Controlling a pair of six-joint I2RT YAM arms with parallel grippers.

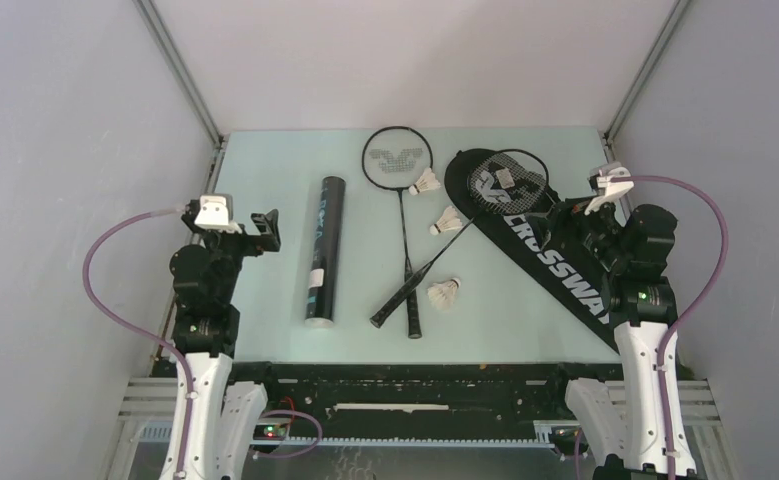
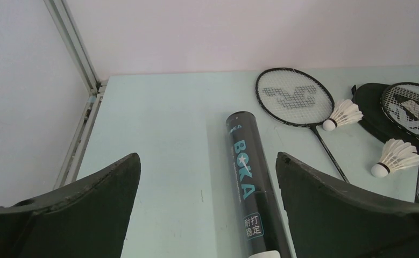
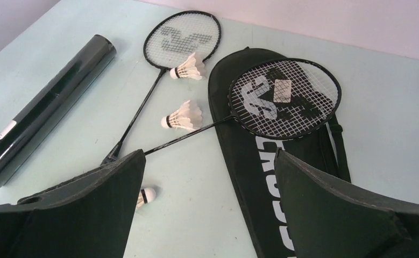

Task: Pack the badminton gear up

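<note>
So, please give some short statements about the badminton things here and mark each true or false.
1. The tube lies flat on the table. True.
2. One racket has its head on the bag. True.
3. All three shuttlecocks are inside the tube. False: they lie loose on the table.
4. The left tool holds a racket. False: it is open and empty.
5. The other racket lies apart from it. False: their shafts cross.

My top camera looks down from above and behind. Each wrist camera sits low, facing forward between its fingers [image 2: 89,209]; both catch the tube [image 2: 248,183] and a racket [image 2: 295,97] ahead.
</note>
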